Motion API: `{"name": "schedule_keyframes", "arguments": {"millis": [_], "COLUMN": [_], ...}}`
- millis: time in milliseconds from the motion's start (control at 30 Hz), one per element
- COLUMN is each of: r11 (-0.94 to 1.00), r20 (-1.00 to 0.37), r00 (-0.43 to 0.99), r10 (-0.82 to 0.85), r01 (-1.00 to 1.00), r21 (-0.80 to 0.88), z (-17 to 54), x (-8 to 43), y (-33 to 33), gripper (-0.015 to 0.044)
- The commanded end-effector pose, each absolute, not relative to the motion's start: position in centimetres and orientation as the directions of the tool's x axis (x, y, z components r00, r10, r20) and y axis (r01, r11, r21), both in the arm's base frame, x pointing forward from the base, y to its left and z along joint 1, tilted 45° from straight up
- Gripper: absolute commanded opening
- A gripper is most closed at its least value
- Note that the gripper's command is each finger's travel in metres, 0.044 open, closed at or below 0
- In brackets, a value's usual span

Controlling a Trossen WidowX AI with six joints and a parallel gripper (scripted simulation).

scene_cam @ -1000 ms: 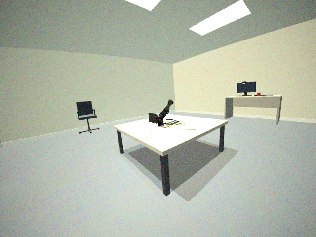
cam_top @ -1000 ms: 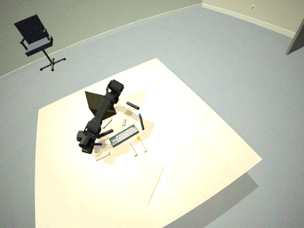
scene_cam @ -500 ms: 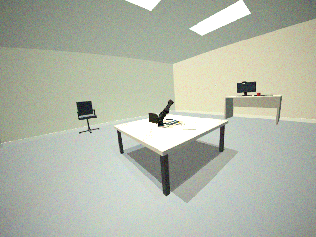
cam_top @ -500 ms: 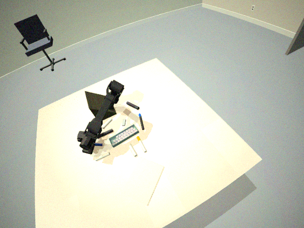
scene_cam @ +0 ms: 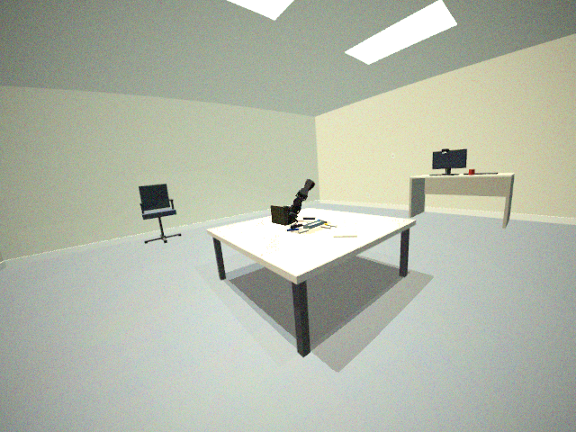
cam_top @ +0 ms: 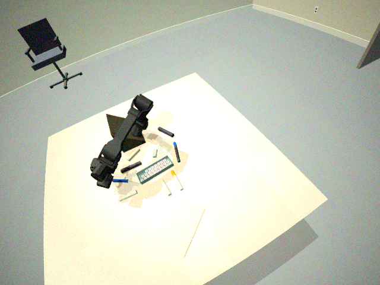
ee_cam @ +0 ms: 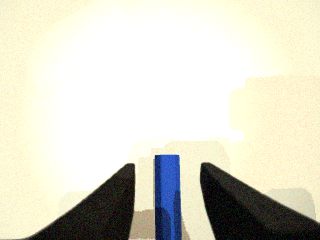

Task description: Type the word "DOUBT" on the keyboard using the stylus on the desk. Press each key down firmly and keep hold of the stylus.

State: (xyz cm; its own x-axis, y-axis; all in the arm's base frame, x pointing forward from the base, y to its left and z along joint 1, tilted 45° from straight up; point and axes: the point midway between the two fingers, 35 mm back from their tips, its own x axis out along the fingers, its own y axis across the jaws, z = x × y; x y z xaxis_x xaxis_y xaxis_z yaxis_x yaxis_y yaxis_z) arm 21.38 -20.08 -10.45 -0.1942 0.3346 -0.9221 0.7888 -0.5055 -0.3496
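The blue stylus (cam_top: pixel 120 180) (ee_cam: pixel 167 200) lies between and below my open fingers, with a gap on both sides in the wrist view. It appears to rest on the desk (cam_top: pixel 245 190) (scene_cam: pixel 279 253), but its contact with the top is hard to tell. My gripper (ee_cam: pixel 167 171) is open and holds nothing. It is low over the desk at the left of the keyboard. The keyboard (cam_top: pixel 155 169) (scene_cam: pixel 314 224) is teal with pale keys, and its left end is near the stylus. The stylus's rear end is hidden by the gripper in the top view; the key letters are too small to read.
A black marker (cam_top: pixel 130 167) and a pale stick (cam_top: pixel 128 195) lie near the stylus. A grey block (cam_top: pixel 155 152), a blue-capped black pen (cam_top: pixel 177 153) and a yellow-capped pen (cam_top: pixel 177 181) lie around the keyboard. A dark panel (cam_top: pixel 114 124) stands beside the arm.
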Motion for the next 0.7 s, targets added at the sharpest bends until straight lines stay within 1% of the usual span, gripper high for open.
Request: {"name": "schedule_keyframes", "arguments": {"millis": [0, 67, 100, 167, 267, 400, 500, 600, 667], "r11": [-0.497, -0.491, -0.454, -0.314, -0.082, 0.192, 0.352, 0.465, 0.483], "r20": [-0.92, -0.92, -0.916, -0.899, -0.867, -0.816, -0.773, -0.726, -0.699], "r00": [-0.203, -0.194, -0.192, -0.179, -0.155, -0.114, -0.077, -0.035, -0.009], "r10": [0.337, 0.34, 0.353, 0.4, 0.474, 0.567, 0.63, 0.687, 0.715], "r01": [0.791, 0.797, 0.821, 0.895, 0.972, 0.981, 0.915, 0.789, 0.729], "r21": [-0.356, -0.35, -0.347, -0.318, -0.219, -0.003, 0.196, 0.402, 0.485], "z": [-9.9, -10.2, -10.3, -10.4, -10.5, -10.5, -10.5, -10.4, -10.3], "x": [21.2, 21.3, 21.3, 21.2, 21.0, 20.9, 20.9, 21.0, 21.0], "y": [-20.4, -20.2, -20.1, -19.8, -19.3, -18.8, -18.5, -18.2, -18.1], "gripper": [0.015, 0.015, 0.015, 0.015, 0.015, 0.015, 0.015, 0.015, 0.015]}}
